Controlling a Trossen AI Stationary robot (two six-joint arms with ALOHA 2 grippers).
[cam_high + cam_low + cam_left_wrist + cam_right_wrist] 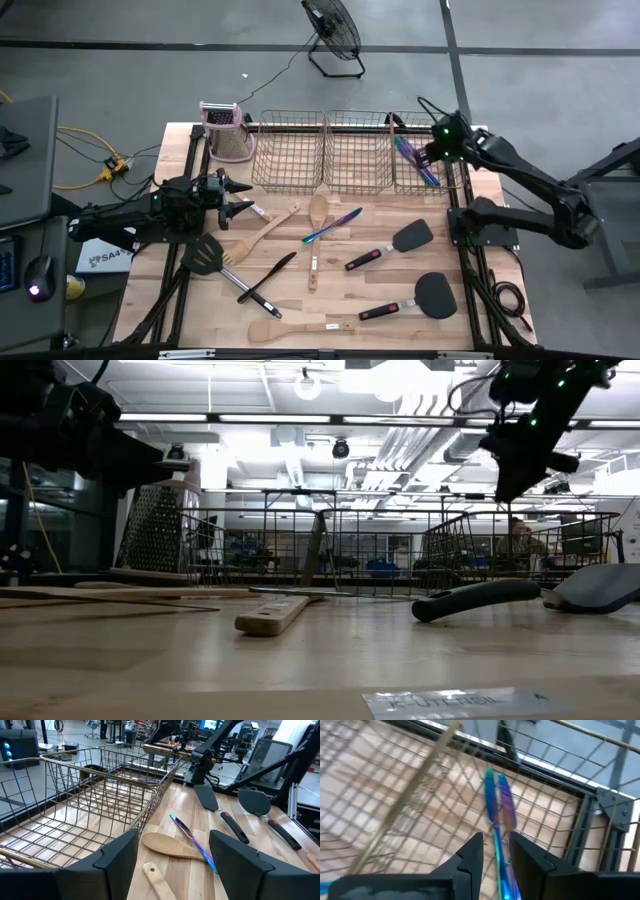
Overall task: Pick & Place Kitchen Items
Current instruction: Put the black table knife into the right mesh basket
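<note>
Hovering right pincer point(495, 851) over far-right basket point(440, 185), part open and empty; left pincer point(172, 855) spread, facing bench utensils.

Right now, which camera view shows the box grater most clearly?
The low view: the box grater stands upright beside the wire baskets, its punched face plain. The high view shows it from above. Neither wrist view shows it.

Wooden spoons point(318, 212) and spatulas point(290, 328), black spatulas point(412, 238) lie scattered flat on tabletop; one iridescent piece point(333, 225) among them, two more point(413, 157) in rightmost basket point(452, 182).
</note>
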